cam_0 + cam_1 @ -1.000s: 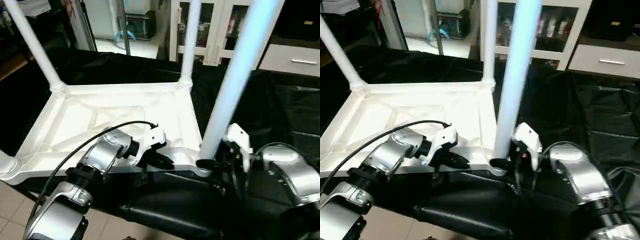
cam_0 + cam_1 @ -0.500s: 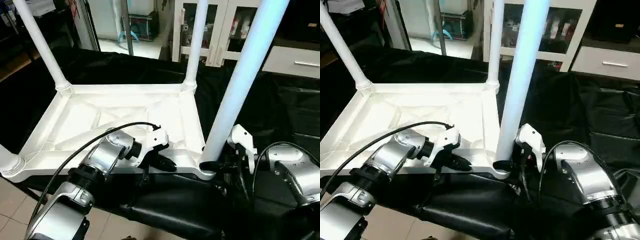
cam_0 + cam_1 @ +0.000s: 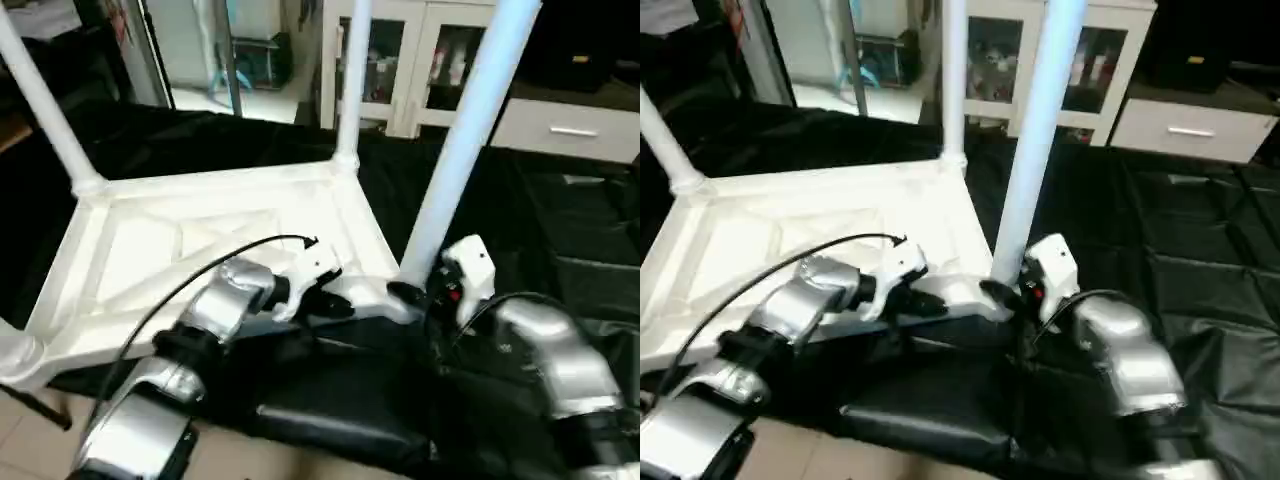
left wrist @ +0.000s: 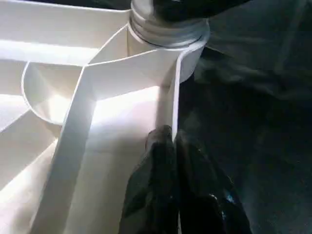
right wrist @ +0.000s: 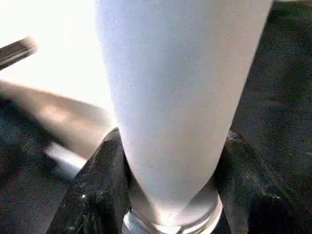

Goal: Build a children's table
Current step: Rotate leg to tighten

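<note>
A white plastic table top (image 3: 200,250) lies upside down on a work surface draped in black sheeting (image 3: 560,230), with its ribbed, X-braced underside facing up. White tube legs stand upright from its corner sockets: one at the far left corner (image 3: 45,120), one at the far right corner (image 3: 350,90), and a thick one at the near right corner (image 3: 460,140). A white stub at the near left corner (image 3: 15,350) looks like the base of a fourth leg, though it is cut off by the picture's edge.

The left gripper (image 3: 335,305) reaches in from the lower left on its silver forearm, a black cable arching over it. Its two black fingers (image 4: 168,185) are pressed together, pinching the thin upright side wall of the table top along the near edge, just beside the near right corner socket (image 4: 168,29).

The right gripper (image 3: 415,295) comes in from the right side, at the foot of the near right leg. In the right wrist view its two black fingers (image 5: 97,185) stand on either side of the leg's tapered base (image 5: 170,122), right where it enters the socket. The fingers sit close against the tube and appear to clasp it.

The two grippers are near each other, with the corner socket between them. Behind the table stand a white cabinet with glass doors (image 3: 420,60) and a white drawer unit (image 3: 570,130).
</note>
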Controlling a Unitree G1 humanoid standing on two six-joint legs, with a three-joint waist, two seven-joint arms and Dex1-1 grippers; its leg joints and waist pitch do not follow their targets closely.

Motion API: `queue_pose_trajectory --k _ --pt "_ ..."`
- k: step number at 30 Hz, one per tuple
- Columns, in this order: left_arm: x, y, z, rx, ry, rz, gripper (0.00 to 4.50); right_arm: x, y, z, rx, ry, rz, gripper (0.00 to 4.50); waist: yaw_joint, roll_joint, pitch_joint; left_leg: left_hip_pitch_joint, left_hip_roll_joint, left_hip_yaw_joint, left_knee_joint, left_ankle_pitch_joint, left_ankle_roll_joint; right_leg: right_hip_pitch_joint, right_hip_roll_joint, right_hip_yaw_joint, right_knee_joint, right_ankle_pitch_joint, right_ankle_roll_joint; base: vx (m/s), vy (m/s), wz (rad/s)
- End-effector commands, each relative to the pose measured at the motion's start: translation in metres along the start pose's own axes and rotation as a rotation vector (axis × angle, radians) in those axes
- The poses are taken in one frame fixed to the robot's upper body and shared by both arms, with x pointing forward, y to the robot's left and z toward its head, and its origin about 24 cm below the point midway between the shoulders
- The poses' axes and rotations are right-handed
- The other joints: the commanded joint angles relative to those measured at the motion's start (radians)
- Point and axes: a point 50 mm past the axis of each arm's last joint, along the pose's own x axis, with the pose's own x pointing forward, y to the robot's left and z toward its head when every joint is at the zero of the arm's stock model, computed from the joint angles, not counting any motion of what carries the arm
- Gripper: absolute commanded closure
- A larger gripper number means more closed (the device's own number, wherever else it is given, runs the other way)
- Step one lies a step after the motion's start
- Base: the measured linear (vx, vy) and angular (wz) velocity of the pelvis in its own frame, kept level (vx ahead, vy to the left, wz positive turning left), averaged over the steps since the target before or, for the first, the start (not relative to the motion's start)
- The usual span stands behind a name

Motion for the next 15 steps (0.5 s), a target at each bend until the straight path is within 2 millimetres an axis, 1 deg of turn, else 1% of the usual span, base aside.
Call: queue_pose_trajectory --k 1,2,3,4,5,6,7,8,9,10,11,12,13,14,15 --pt "0.011 -0.002 -0.001 -0.025 0.011 0.057 4.5 0.012 0.015 -0.023 0.059 0.114 -0.054 2.43 -0.006 -0.005 -0.031 0.0 0.05 -0.036 -0.104 -0.393 -0.028 0.019 -0.067 0.035 -0.095 -0.522 -0.102 0.0 0.0 0.0" --pt "0.013 -0.001 0.001 -0.024 0.005 0.073 4.5 0.017 0.016 -0.022 0.06 0.13 -0.12 2.43 -0.009 -0.003 -0.031 0.007 0.048 -0.037 -0.102 -0.413 -0.033 0.014 -0.068 0.035 -0.1 -0.542 -0.093 0.0 0.0 0.0" --pt "0.014 0.001 0.003 -0.019 0.002 0.1 4.5 0.023 0.015 -0.02 0.036 0.158 -0.219 2.43 -0.018 -0.001 -0.031 0.007 0.044 -0.037 -0.104 -0.423 -0.044 0.012 -0.063 0.036 -0.098 -0.525 -0.095 0.0 0.0 0.0" --pt "0.015 0.002 0.003 -0.017 0.001 0.106 4.5 0.027 0.017 -0.018 0.03 0.16 -0.255 2.43 -0.021 -0.002 -0.032 0.006 0.045 -0.039 -0.105 -0.427 -0.047 0.016 -0.063 0.035 -0.096 -0.519 -0.092 0.0 0.0 0.0" --pt "0.015 0.002 0.003 -0.016 0.001 0.112 4.5 0.031 0.019 -0.014 0.038 0.15 -0.29 2.44 -0.024 0.003 -0.033 0.009 0.045 -0.038 -0.104 -0.436 -0.045 0.012 -0.064 0.037 -0.098 -0.509 -0.094 0.0 0.0 0.0" --pt "0.015 0.002 0.003 -0.015 0.001 0.116 4.5 0.035 0.022 -0.011 0.037 0.145 -0.294 2.44 -0.027 0.005 -0.032 0.009 0.045 -0.038 -0.104 -0.442 -0.043 0.01 -0.064 0.038 -0.098 -0.5 -0.099 0.0 0.0 0.0" --pt "0.016 0.002 0.003 -0.015 0.001 0.116 4.5 0.036 0.023 -0.01 0.036 0.143 -0.293 2.44 -0.027 0.005 -0.032 0.009 0.045 -0.038 -0.104 -0.442 -0.043 0.01 -0.064 0.038 -0.098 -0.5 -0.099 0.0 0.0 0.0" --pt "0.016 0.002 0.003 -0.015 0.002 0.117 4.5 0.038 0.024 -0.009 0.035 0.142 -0.292 2.45 -0.028 0.003 -0.034 0.006 0.045 -0.036 -0.105 -0.426 -0.036 0.015 -0.063 0.039 -0.095 -0.467 -0.102 0.0 0.0 0.0" --pt "0.016 0.002 0.003 -0.015 0.003 0.118 4.5 0.041 0.025 -0.005 0.029 0.127 -0.326 2.45 -0.026 0.003 -0.035 0.007 0.046 -0.034 -0.104 -0.415 -0.033 0.015 -0.063 0.041 -0.094 -0.448 -0.106 0.0 0.0 0.0" --pt "0.016 0.003 0.002 -0.017 0.003 0.122 4.5 0.043 0.026 -0.002 0.034 0.114 -0.356 2.46 -0.026 0.002 -0.037 0.006 0.046 -0.032 -0.104 -0.387 -0.03 0.017 -0.063 0.043 -0.089 -0.408 -0.121 0.0 0.0 0.0" --pt "0.016 0.003 0.002 -0.017 0.003 0.124 4.5 0.046 0.026 0.002 0.042 0.093 -0.386 2.46 -0.027 -0.005 -0.037 0.002 0.046 -0.031 -0.104 -0.367 -0.029 0.019 -0.063 0.044 -0.087 -0.388 -0.127 0.0 0.0 0.0" --pt "0.016 0.003 0.002 -0.017 0.004 0.125 4.5 0.048 0.027 0.005 0.048 0.079 -0.404 2.46 -0.025 -0.002 -0.039 0.002 0.045 -0.028 -0.104 -0.332 -0.03 0.021 -0.065 0.044 -0.083 -0.365 -0.138 0.0 0.0 0.0" --pt "0.016 0.004 0.002 -0.018 0.003 0.129 4.5 0.049 0.029 0.007 0.052 0.073 -0.409 2.46 -0.024 -0.004 -0.041 0.003 0.045 -0.027 -0.102 -0.317 -0.027 0.022 -0.065 0.045 -0.081 -0.341 -0.144 0.0 0.0 0.0" --pt "0.016 0.005 0.002 -0.018 0.002 0.133 4.5 0.051 0.03 0.008 0.052 0.073 -0.417 2.46 -0.022 -0.003 -0.041 0.003 0.046 -0.024 -0.099 -0.285 -0.021 0.023 -0.063 0.048 -0.075 -0.282 -0.16 0.0 0.0 0.0" --pt "0.016 0.005 0.002 -0.018 0.002 0.134 4.5 0.052 0.031 0.009 0.052 0.067 -0.414 2.46 -0.022 -0.002 -0.041 0.001 0.045 -0.023 -0.099 -0.272 -0.018 0.024 -0.062 0.048 -0.072 -0.258 -0.168 0.0 0.0 0.0"
